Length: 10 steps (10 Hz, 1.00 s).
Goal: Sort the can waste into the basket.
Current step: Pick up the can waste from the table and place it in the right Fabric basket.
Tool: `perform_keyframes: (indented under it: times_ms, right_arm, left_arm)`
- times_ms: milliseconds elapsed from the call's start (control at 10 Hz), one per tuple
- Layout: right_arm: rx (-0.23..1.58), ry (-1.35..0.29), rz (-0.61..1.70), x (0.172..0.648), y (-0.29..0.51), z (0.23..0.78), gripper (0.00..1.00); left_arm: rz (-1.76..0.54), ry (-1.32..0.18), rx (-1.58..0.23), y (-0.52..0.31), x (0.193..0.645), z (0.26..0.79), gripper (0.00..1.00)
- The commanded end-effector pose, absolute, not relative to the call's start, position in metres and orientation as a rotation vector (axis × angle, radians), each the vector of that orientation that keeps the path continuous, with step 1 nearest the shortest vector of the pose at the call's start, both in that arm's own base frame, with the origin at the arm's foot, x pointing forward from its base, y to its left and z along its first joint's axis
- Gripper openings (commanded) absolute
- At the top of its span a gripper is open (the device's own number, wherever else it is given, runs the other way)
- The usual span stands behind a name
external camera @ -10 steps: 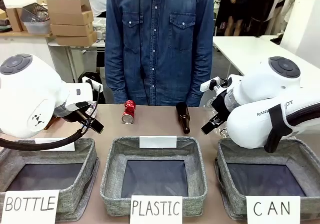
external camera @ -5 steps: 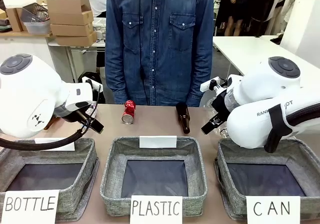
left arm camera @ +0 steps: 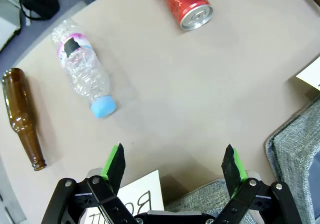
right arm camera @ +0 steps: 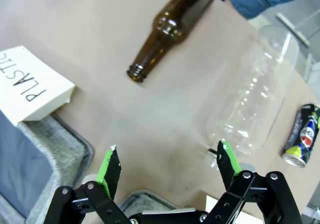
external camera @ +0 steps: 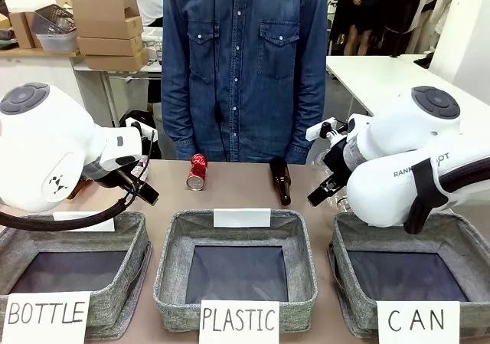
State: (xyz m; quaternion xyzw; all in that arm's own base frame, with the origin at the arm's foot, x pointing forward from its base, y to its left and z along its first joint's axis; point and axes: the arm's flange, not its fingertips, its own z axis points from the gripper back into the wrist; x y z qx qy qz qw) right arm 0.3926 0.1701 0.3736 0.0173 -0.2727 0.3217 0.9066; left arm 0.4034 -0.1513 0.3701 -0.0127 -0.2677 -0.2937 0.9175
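A crushed red can lies on the table's far side, ahead of the person; in the left wrist view the red can lies at the top. A dark blue-green can lies at the right edge of the right wrist view. The grey basket signed "CAN" stands at the front right, under the right arm. My left gripper hangs open over bare table, with nothing between its fingers. My right gripper is open too, above the table near a clear bottle.
Bins signed "BOTTLE" and "PLASTIC" stand front left and middle. A brown glass bottle lies mid-table, another brown bottle and a clear plastic bottle lie on the left. A large clear bottle lies by the right gripper. A person stands at the far edge.
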Motion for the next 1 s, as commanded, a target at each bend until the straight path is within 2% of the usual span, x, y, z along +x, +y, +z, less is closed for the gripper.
perform_keyframes:
  times_ms: [0, 200, 400, 500, 600, 700, 800, 900]
  right_arm:
    - [0.148, -0.526, 0.695, 0.379, 0.156, 0.418, 1.00]
    - [0.208, -0.511, 0.597, 0.348, 0.140, 0.480, 1.00]
    - [0.120, -0.582, 0.569, 0.304, 0.136, 0.519, 1.00]
    - [0.060, -0.632, 0.619, 0.277, 0.133, 0.532, 1.00]
    - [-0.036, -0.730, 0.629, 0.262, 0.128, 0.534, 1.00]
    - [0.133, -0.602, 0.604, 0.309, 0.134, 0.531, 1.00]
    - [0.133, -0.602, 0.604, 0.309, 0.134, 0.531, 1.00]
    - [0.056, -0.673, 0.629, 0.284, 0.132, 0.558, 1.00]
  left_arm:
    - [-0.595, -0.526, -0.028, -0.138, 0.391, 0.404, 1.00]
    - [-0.499, -0.555, -0.092, -0.117, 0.350, 0.464, 1.00]
    - [-0.665, -0.622, -0.112, -0.109, 0.289, 0.498, 1.00]
    - [-0.744, -0.735, -0.104, -0.103, 0.254, 0.512, 1.00]
    - [-0.766, -0.869, -0.044, -0.096, 0.242, 0.514, 1.00]
    - [-0.642, -0.652, -0.086, -0.128, 0.322, 0.537, 1.00]
    - [-0.642, -0.652, -0.086, -0.128, 0.322, 0.537, 1.00]
    - [-0.712, -0.757, -0.062, -0.122, 0.291, 0.577, 1.00]
